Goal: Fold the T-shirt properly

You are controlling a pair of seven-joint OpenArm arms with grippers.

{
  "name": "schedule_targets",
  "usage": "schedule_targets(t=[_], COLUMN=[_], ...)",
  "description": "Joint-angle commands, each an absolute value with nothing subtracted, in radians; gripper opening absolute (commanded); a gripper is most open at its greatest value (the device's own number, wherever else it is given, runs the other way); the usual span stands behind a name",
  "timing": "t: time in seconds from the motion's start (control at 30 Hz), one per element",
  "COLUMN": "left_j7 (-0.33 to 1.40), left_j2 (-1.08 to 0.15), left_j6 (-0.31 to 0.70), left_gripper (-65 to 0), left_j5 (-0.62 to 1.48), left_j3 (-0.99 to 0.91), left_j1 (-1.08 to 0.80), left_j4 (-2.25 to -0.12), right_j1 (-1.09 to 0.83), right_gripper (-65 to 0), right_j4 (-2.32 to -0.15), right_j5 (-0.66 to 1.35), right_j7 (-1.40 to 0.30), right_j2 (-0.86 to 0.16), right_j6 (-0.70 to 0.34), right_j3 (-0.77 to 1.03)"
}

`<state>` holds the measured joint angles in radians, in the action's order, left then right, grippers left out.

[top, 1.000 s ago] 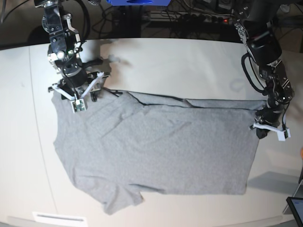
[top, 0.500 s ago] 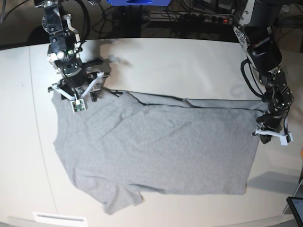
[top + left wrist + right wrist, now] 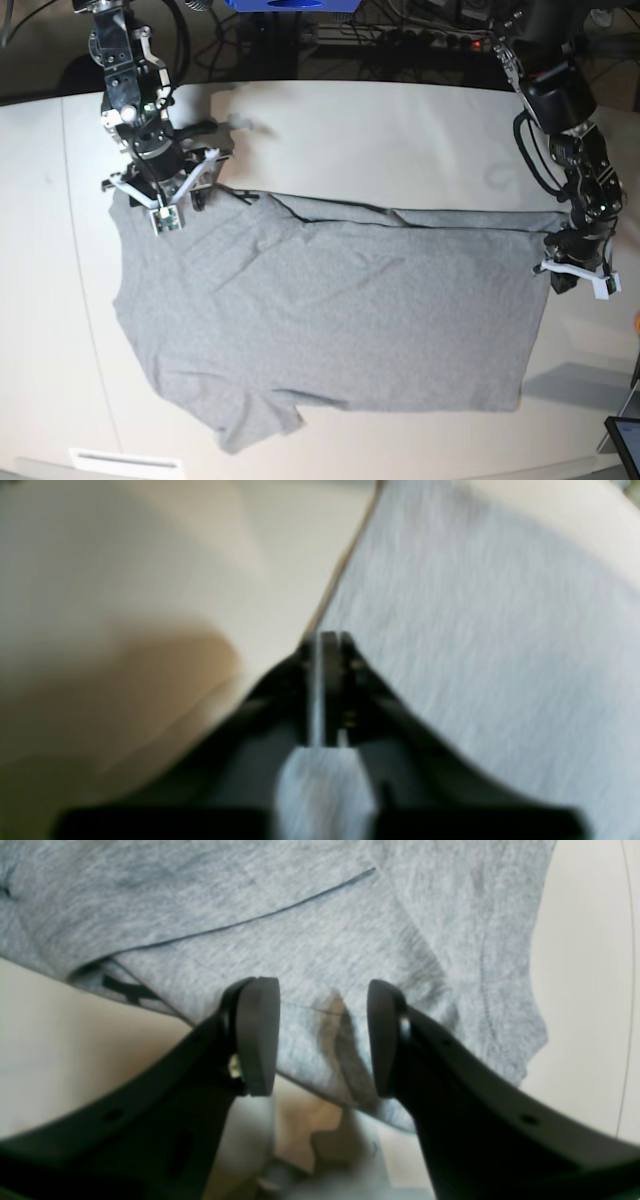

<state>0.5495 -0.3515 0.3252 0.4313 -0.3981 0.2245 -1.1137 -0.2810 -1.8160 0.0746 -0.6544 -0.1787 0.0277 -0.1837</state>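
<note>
The T-shirt [image 3: 330,310] lies flat and plain side up on the tabletop [image 3: 400,130], its long axis running across the base view; a short sleeve points toward the near edge, the collar end toward that view's left and the straight hem toward its right. The left gripper [image 3: 575,272] sits at the far hem corner; its wrist view is blurred, so I cannot tell whether it pinches cloth. Farther back, the right gripper [image 3: 320,1035] hangs over the far shoulder corner, its pads apart with grey fabric lying between and beneath them, not clamped.
</note>
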Motion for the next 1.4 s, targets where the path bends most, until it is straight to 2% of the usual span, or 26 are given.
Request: schedule_targets(t=[0.0,0.07,0.17,0.53,1.37], left_j7=[0.538,0.573,0.634,0.685,0.677], left_j2=[-0.366,-0.337,-0.297,-0.263,-0.249], left_j6=[0.335,0.334,0.334,0.334,0.335], left_gripper=[-50.7,-42.3,-38.0,-37.8,-38.6], left_j5=[0.449,0.472,0.519,0.533,0.529], left_j3=[-0.410,-0.495,-0.615,-0.638,-0.638], left_j1=[0.225,0.157,0.093,0.076,0.110], left_j4=[-1.185,-1.283,-1.382,-1.383,-1.307], right_j1=[-0.274,-0.274,-0.274,-0.272,-0.272], right_gripper=[-37.9,-37.9,-37.9,-37.9,-37.9], right_j4=[-1.831,-1.831,-1.831,-1.831,-1.831], right_j5=[0.071,0.071,0.071,0.071,0.070], right_j7=[-0.634,-0.634,-0.634,-0.633,-0.633], right_j2=[-0.182,-0.182,-0.182,-0.182,-0.182], right_j6=[0.031,0.031,0.031,0.035,0.036], right_j3=[-0.183,-0.183,-0.183,-0.263,-0.260])
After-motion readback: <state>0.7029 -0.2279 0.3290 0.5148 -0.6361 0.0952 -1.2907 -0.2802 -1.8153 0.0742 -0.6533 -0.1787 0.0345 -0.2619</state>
